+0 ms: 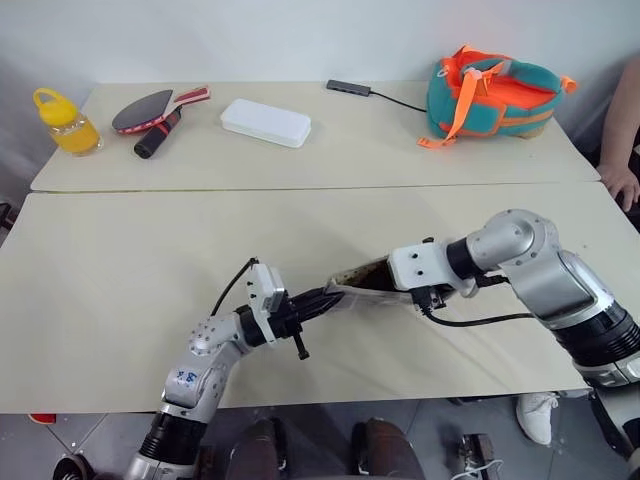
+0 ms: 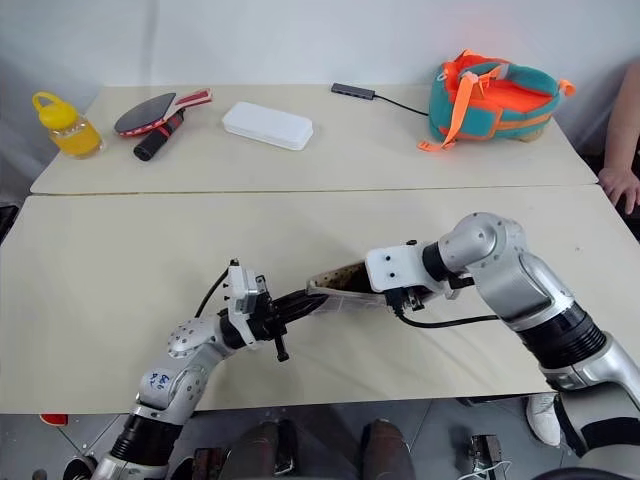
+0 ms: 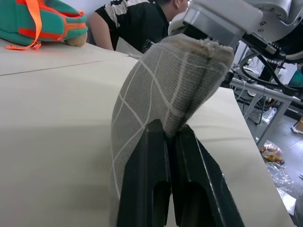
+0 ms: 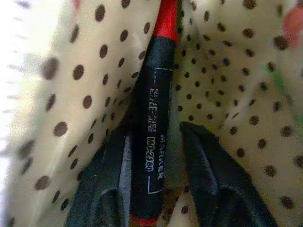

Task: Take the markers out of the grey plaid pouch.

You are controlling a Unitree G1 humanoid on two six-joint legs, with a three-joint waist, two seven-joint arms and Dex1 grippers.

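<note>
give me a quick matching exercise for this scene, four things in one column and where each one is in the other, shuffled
Things:
1. red marker
2. grey plaid pouch
3. white hard case
4. yellow bottle

Places:
A. far table, left corner
B. inside the dotted lining, between the right gripper fingers
C. far table, between the paddle and the backpack
D. pinched at one end by the left gripper, held off the near table

Pairs: 1-B, 2-D, 3-C, 4-A
</note>
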